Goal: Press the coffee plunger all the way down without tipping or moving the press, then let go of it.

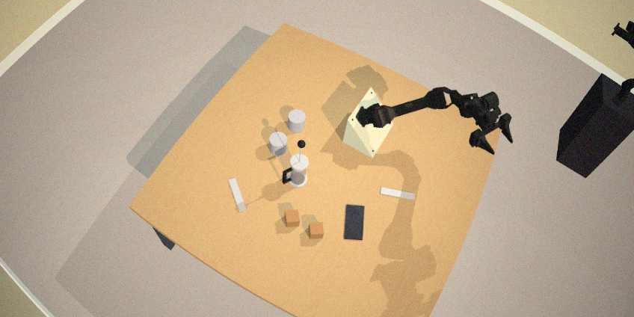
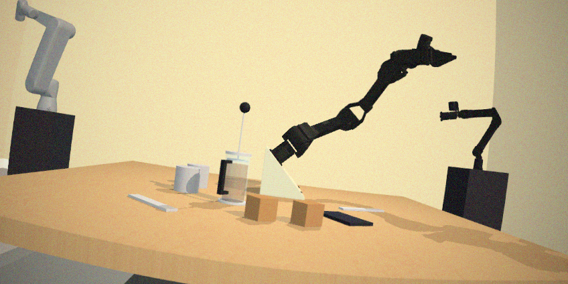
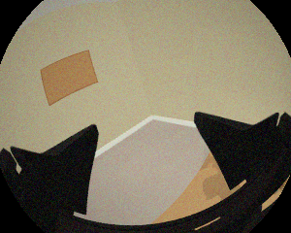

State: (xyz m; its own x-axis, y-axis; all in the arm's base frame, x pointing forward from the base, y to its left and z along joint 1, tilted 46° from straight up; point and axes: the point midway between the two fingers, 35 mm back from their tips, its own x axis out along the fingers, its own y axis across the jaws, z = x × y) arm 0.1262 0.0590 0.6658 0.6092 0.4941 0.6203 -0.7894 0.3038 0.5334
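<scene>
The glass coffee press with a black handle [image 1: 298,174] stands upright near the middle of the orange table [image 1: 222,242], its thin plunger rod with the black ball knob [image 2: 244,107] fully raised and vertical. The black claw [image 1: 490,134], spread wide and empty, hangs high over the table's right edge, well apart from the knob.
</scene>
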